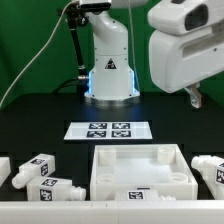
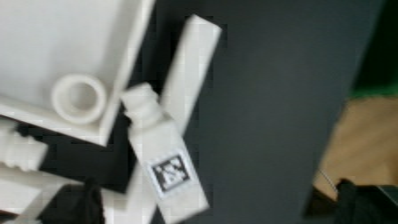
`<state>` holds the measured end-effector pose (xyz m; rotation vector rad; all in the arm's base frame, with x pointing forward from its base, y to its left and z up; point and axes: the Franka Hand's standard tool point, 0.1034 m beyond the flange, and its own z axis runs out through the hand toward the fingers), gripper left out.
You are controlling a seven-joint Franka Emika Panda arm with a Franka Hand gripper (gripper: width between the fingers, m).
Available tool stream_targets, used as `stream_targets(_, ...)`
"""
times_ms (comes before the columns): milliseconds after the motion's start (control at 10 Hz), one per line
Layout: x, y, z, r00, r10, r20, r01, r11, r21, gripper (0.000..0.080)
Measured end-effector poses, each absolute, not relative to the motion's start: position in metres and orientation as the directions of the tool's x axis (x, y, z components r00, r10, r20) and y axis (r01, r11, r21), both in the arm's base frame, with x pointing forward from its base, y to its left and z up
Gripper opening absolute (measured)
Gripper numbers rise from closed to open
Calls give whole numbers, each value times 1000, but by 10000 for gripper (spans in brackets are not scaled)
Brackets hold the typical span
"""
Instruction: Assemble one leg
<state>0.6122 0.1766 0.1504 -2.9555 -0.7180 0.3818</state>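
In the wrist view a leg (image 2: 164, 150), a chunky white post with a square tag and a narrower end, lies on the black table beside a corner of the white tabletop (image 2: 71, 40) and its round hole (image 2: 75, 95). My gripper (image 2: 214, 204) is open and empty, its dark fingertips (image 2: 365, 198) showing far apart on either side of the leg. In the exterior view the gripper (image 1: 196, 98) hangs high at the right, well above the legs (image 1: 206, 168) lying there. More legs (image 1: 40, 172) lie at the exterior view's left.
The marker board (image 1: 108, 129) lies behind the tabletop (image 1: 104, 178), in front of the robot base (image 1: 108, 70). A long white strip (image 2: 192, 62) lies along the tabletop's side. Other leg ends (image 2: 18, 152) show near the corner. A wooden floor (image 2: 365, 130) shows past the table edge.
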Motion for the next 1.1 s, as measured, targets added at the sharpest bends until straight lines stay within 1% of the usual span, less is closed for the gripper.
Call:
stream_targets(100, 610, 176, 144, 818, 528, -227, 513, -849, -127, 649)
stream_targets(200, 599, 169, 137, 774, 565, -287, 542, -825, -162, 649)
stream_targets(300, 594, 165, 135, 737, 570, -363, 530, -821, -215, 649)
stream_targets(400, 606, 168, 134, 753, 568, -332, 528, -823, -208, 649)
stream_targets(800, 604, 168, 133, 752, 567, -336, 529, -823, -205, 649)
stream_targets(900, 611, 166, 131, 779, 534, -330, 516, -844, -148, 649)
stream_targets(1000, 624, 174, 133, 811, 524, -260, 524, -849, -77, 649)
stream_targets(1100, 628, 186, 134, 815, 539, -212, 542, -839, -48, 649)
